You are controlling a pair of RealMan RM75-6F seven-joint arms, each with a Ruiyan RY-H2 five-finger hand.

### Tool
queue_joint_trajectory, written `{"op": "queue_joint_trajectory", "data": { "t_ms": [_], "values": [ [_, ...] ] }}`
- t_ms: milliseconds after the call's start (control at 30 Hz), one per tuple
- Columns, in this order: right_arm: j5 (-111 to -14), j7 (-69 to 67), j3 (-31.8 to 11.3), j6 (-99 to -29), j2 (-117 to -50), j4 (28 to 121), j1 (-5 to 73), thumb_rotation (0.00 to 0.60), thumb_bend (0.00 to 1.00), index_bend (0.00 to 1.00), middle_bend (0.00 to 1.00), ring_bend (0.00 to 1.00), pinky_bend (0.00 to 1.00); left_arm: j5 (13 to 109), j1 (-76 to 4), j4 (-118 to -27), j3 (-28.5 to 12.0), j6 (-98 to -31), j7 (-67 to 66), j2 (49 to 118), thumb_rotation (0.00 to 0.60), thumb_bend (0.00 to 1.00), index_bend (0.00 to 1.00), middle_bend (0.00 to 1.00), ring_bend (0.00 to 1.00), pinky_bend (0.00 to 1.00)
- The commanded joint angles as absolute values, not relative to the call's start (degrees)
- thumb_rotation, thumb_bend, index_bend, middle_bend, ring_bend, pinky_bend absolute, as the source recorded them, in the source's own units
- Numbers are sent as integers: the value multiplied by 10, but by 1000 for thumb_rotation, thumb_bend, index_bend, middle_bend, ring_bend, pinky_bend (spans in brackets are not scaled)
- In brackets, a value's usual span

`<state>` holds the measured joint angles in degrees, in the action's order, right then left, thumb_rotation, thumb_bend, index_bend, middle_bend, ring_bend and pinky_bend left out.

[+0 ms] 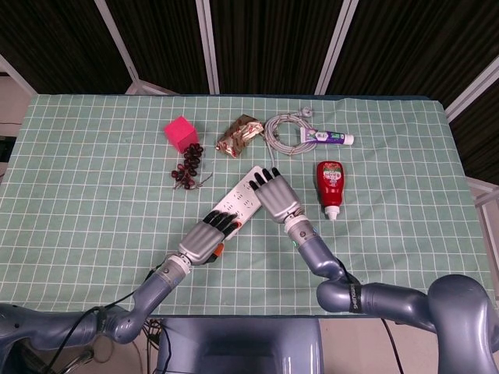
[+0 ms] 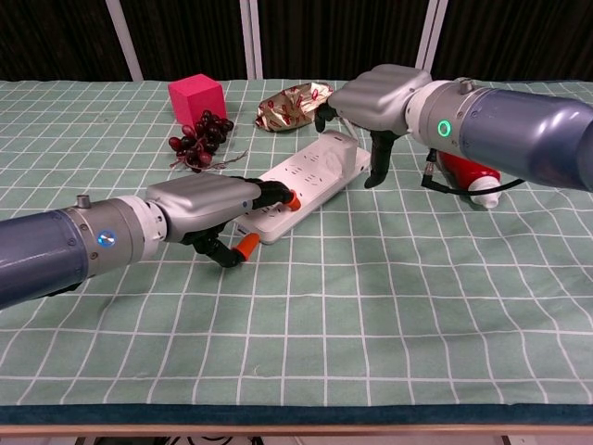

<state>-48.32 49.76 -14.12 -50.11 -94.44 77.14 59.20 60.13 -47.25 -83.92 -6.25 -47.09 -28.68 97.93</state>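
Both hands at power strip [image 1: 243, 197] | left hand [image 2: 211, 206] grasping end | right hand [image 2: 371, 97] hovering over far end

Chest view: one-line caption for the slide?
Left robot hand rests on the near end of a white power strip; right robot hand hovers over its far end.

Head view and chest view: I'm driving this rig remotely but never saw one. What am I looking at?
Two robot arms with fingered hands work at a table with a green checked cloth. The head view looks down from above; the chest view looks across from low in front. The left hand rests its fingers on the near end of a white power strip. The right hand hovers over the far end; contact is unclear. Around lie a pink cube, dark grapes, a gold wrapper, a coiled cable, a toothpaste tube and a red bottle.
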Motion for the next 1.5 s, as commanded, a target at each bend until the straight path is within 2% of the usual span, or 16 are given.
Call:
{"op": "queue_joint_trajectory", "data": {
  "t_ms": [33, 400, 667, 1000, 1300, 1500],
  "values": [
    [-497, 475, -136, -488, -970, 730, 604, 600, 184, 227, 196, 167, 228, 602, -473, -837, -61, -472, -283, 979, 600, 623, 120, 61, 3, 98],
    [-513, 438, -138, -476, -1015, 651, 621, 600, 183, 228, 198, 170, 228, 608, -473, -833, -58, -474, -269, 975, 600, 623, 120, 61, 3, 98],
    [-508, 430, -137, -460, -1035, 598, 631, 600, 197, 279, 222, 189, 238, 610, -475, -830, -56, -473, -262, 975, 600, 623, 120, 61, 3, 98],
    [-513, 416, -135, -448, -1051, 558, 636, 600, 216, 296, 223, 189, 239, 612, -475, -826, -53, -474, -255, 975, 600, 623, 120, 61, 3, 99],
    [-515, 403, -137, -442, -1060, 542, 638, 600, 379, 365, 229, 190, 240, 615, -475, -824, -49, -475, -251, 976, 600, 622, 120, 61, 3, 99],
    [-520, 397, -136, -442, -1062, 538, 637, 600, 500, 448, 233, 192, 242, 615, -475, -819, -48, -474, -248, 978, 600, 623, 120, 61, 3, 99]
  ]
}}
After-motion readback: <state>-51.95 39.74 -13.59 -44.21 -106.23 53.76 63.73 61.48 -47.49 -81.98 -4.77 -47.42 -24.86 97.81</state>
